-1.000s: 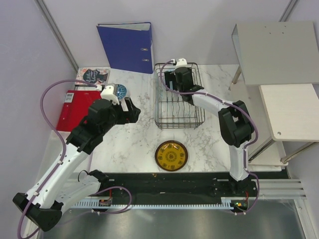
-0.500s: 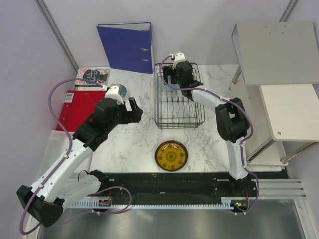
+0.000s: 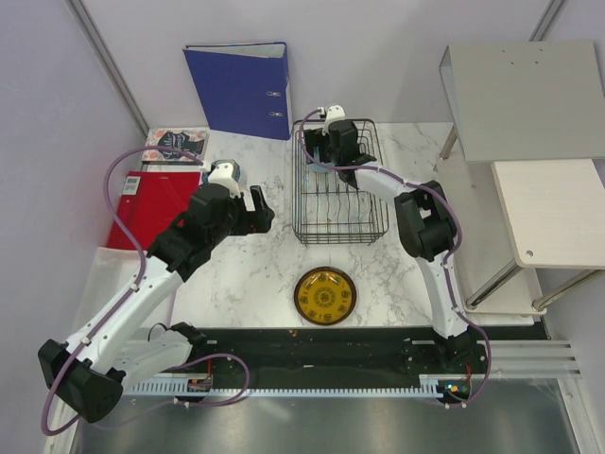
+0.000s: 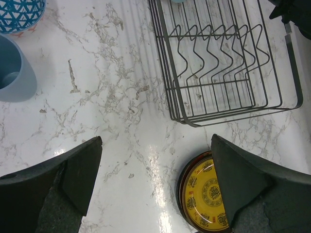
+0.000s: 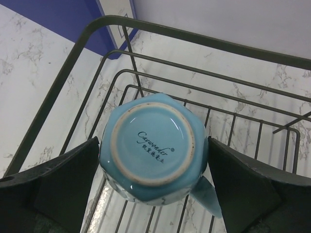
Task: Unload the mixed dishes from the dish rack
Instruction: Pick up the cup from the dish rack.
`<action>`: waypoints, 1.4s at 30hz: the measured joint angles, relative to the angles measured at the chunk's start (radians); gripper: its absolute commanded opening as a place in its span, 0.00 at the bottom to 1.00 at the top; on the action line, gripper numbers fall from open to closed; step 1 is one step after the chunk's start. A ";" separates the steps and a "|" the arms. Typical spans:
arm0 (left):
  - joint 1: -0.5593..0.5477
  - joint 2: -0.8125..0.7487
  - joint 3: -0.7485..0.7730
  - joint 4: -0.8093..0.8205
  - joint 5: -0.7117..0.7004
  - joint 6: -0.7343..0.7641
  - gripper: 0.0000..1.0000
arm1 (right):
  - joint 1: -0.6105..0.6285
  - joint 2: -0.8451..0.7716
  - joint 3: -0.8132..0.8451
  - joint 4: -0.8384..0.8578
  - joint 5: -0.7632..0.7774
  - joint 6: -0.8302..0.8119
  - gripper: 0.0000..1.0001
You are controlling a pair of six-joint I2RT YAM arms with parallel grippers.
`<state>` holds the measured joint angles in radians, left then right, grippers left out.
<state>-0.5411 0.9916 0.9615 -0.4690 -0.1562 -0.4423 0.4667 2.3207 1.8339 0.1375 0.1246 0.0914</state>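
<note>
Change over the last second: the right arm has stretched further toward the rack's point(image 3: 340, 240) 11 o'clock corner. The right gripper point(image 5: 153, 150) now sits over the upturned cup point(image 5: 151, 131) there. The left arm has drifted slightly toward 3 o'clock and stays at the rack's 9 o'clock side.

Right gripper: jaws wide, one finger on each side of the cup. Whether the pads touch the cup cannot be told, and no grip has been made.
Left gripper point(image 4: 156, 141): jaws wide, holding nothing, above bare table point(image 4: 121, 97).

Locations:
- The cup is base up inside the rack's far-left corner. It looks like the last item in there, since the prongs seen in the left wrist view are bare.
- Plate point(image 3: 324, 295): yellow, flat on the table at 6 o'clock of the rack.
- Bowl point(image 4: 19, 12) and second cup point(image 4: 13, 73): on the table at 9 o'clock of the rack.

Judgement: the unloading is nearly done. The step in hand is closing on the cup and lifting it clear of the wires.

Writing: the cup base carries a cursive mark that reads roughly "Caywonder" with a registered sign. A line of small characters sits beneath it, too fine to read. No text is legible on the binder point(image 3: 241, 90).
</note>
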 measured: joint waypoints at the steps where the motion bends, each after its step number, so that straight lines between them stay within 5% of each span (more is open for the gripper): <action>1: 0.000 0.005 0.000 0.000 0.000 0.000 0.99 | 0.000 0.009 0.006 -0.002 -0.001 0.002 0.98; 6: 0.000 0.016 -0.002 0.000 0.000 0.000 0.99 | -0.002 0.035 0.040 -0.026 0.001 0.018 0.85; 18: 0.000 0.016 -0.007 0.005 0.000 0.000 0.99 | -0.002 0.001 -0.011 -0.019 0.015 0.043 0.02; 30: 0.000 0.014 -0.019 0.008 -0.025 -0.001 0.99 | 0.000 -0.182 -0.188 -0.070 0.013 0.081 0.00; 42: 0.000 0.010 -0.024 0.038 -0.022 -0.092 0.99 | -0.013 -0.582 -0.406 -0.010 -0.058 0.296 0.00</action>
<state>-0.5411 1.0012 0.9379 -0.4309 -0.1780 -0.5346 0.4541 1.7386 1.4284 0.1272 0.0669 0.3878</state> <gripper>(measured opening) 0.991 0.847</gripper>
